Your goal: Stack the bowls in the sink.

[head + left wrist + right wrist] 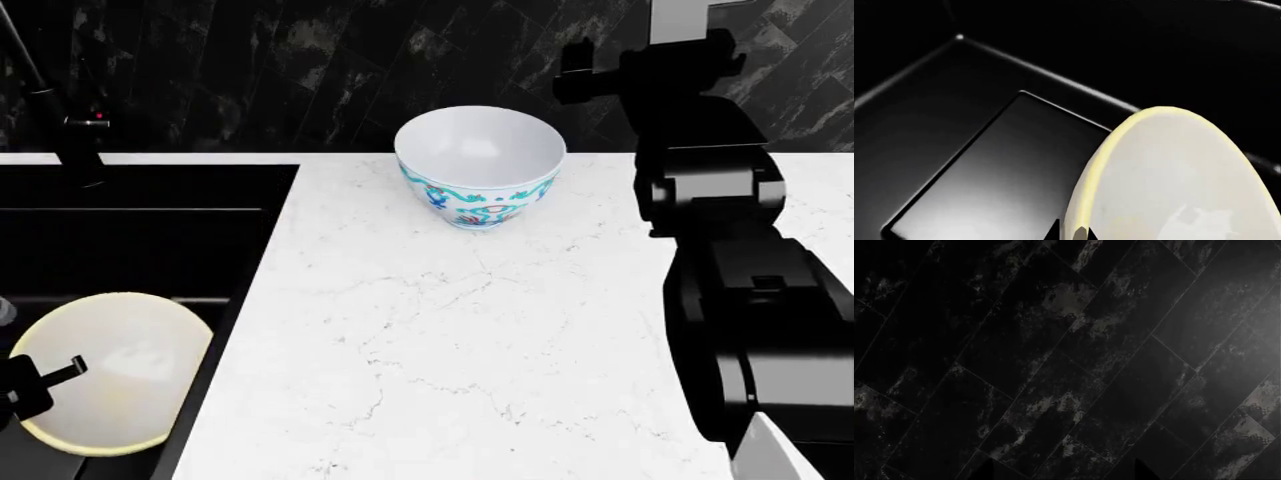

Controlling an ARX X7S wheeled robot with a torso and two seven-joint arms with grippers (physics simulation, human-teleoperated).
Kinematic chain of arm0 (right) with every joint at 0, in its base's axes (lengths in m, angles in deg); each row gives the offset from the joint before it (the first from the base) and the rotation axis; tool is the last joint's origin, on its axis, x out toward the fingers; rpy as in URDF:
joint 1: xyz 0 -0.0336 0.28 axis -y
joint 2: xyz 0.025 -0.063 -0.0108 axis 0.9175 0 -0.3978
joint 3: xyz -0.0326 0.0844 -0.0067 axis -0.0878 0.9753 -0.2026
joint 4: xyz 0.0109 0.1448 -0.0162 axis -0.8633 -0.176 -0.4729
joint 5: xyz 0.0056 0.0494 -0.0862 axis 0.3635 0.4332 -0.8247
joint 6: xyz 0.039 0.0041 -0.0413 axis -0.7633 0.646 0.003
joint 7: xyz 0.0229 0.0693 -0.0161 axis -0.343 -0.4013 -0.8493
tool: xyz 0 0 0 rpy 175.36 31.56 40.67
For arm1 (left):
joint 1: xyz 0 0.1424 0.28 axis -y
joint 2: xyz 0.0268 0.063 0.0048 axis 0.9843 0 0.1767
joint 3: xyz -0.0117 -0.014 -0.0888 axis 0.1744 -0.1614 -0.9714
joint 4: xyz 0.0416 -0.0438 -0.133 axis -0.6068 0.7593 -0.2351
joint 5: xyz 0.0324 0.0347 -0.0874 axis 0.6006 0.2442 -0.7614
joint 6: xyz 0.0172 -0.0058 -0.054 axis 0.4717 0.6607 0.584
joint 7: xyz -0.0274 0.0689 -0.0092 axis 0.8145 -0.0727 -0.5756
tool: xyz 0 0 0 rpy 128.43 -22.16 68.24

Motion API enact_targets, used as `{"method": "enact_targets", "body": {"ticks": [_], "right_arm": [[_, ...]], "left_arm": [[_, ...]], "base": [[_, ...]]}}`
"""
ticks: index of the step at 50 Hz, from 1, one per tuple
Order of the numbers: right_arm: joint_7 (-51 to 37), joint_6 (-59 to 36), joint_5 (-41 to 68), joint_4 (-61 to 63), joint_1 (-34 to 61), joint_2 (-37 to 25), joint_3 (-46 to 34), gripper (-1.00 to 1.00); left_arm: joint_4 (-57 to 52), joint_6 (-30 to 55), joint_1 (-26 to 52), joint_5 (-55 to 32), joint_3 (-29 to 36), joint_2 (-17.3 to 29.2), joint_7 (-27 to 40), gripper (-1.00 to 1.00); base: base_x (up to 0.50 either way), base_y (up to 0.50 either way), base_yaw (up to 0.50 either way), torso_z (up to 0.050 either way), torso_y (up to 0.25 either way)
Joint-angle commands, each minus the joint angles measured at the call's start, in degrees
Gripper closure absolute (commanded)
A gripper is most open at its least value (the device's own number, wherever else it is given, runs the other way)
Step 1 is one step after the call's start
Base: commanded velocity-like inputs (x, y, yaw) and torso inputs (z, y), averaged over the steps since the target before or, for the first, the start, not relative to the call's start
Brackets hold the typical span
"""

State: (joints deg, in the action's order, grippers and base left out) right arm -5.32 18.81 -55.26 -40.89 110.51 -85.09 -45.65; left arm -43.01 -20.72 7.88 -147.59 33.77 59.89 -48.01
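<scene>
The cream-yellow bowl (114,365) is inside the black sink (147,235) at the lower left of the head view. My left gripper (1069,234) is shut on its rim, one fingertip outside the bowl (1174,175) and one inside. The gripper also shows in the head view (30,385) at the bowl's left edge. The white bowl with the teal pattern (481,165) stands upright on the countertop (441,340), right of the sink. My right gripper (1061,472) is open and empty, raised and facing the black tiled wall.
A black faucet (54,110) stands at the sink's back edge. The sink floor (987,160) has a rectangular recessed panel. My right arm (707,180) rises over the countertop's right side. Black tiles (334,60) back the counter.
</scene>
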Motion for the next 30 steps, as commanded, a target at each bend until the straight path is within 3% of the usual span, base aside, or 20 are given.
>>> {"method": "enact_targets", "body": {"ticks": [1,21,22,30], "right_arm": [[-0.01,0.05,-0.06,-0.03,-0.16,0.03,0.14,-1.0],[-0.05,0.07,-0.27,-0.04,-0.43,0.08,0.25,-1.0],[-0.03,0.1,-0.26,-0.03,-0.48,0.09,0.28,-1.0],[0.01,0.15,-0.26,-0.05,-0.59,-0.03,0.44,-1.0]], "left_arm": [[7.27,-4.37,1.92,5.39,3.81,-1.45,-5.53,1.0],[8.12,-5.02,1.77,6.91,5.47,-2.56,-5.9,1.0],[8.04,-4.95,1.72,6.82,5.47,-2.55,-6.0,-1.0],[7.36,-4.25,1.95,6.64,5.77,-2.46,-5.76,-1.0]], "base": [[0.0,0.0,0.0,0.0,0.0],[0.0,0.0,0.0,0.0,0.0],[0.0,0.0,0.0,0.0,0.0],[0.0,0.0,0.0,0.0,0.0]]}}
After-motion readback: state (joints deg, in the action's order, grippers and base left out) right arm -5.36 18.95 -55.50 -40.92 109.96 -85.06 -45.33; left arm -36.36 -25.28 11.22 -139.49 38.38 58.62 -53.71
